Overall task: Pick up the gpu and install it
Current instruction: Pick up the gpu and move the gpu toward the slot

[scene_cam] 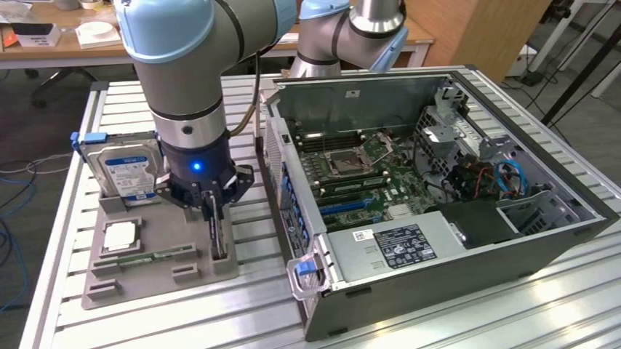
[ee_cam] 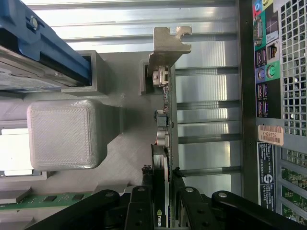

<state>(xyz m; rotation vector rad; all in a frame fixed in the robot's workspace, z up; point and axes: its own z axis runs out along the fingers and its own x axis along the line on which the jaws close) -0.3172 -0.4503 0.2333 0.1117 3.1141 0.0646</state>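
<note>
Exterior view: an arm [scene_cam: 185,80] comes straight down over a grey holder [scene_cam: 145,282] that lies on the slatted metal counter [scene_cam: 437,320], at about eight o'clock in the frame. The black pincer [scene_cam: 214,214] sits on the gpu [scene_cam: 220,243]. The gpu stands on edge in a slot along the holder's three o'clock side, the side nearest the computer case [scene_cam: 553,240]. Its lower edge is in the slot and its long side runs from twelve to six o'clock.

On the same holder, a hard drive [scene_cam: 121,171] with a blue label stands upright at the eleven o'clock corner. A narrow green memory stick [scene_cam: 155,256] stands on its long edge near the middle, at nine o'clock from the card. The case lies open on its side at three o'clock from the holder and just beside it, showing the motherboard [scene_cam: 359,171]. A labelled power supply [scene_cam: 398,246] sits toward its six o'clock end.

From the wrist view, the pincer [ee_cam: 163,170] is partly closed, with one black finger pressed against each face of the gpu [ee_cam: 165,124]. The card is gripped thin-side on, with the cooler's logo just visible between the fingers. The card's silver bracket [ee_cam: 170,48] is at the end away from the pincer, beside a low grey post of the holder [ee_cam: 120,158]. The memory stick [ee_cam: 43,200] and the blue rail of the hard drive [ee_cam: 43,43] lie on one side of the card. The ported rear panel of the computer case [ee_cam: 264,62] runs along the other.
</note>
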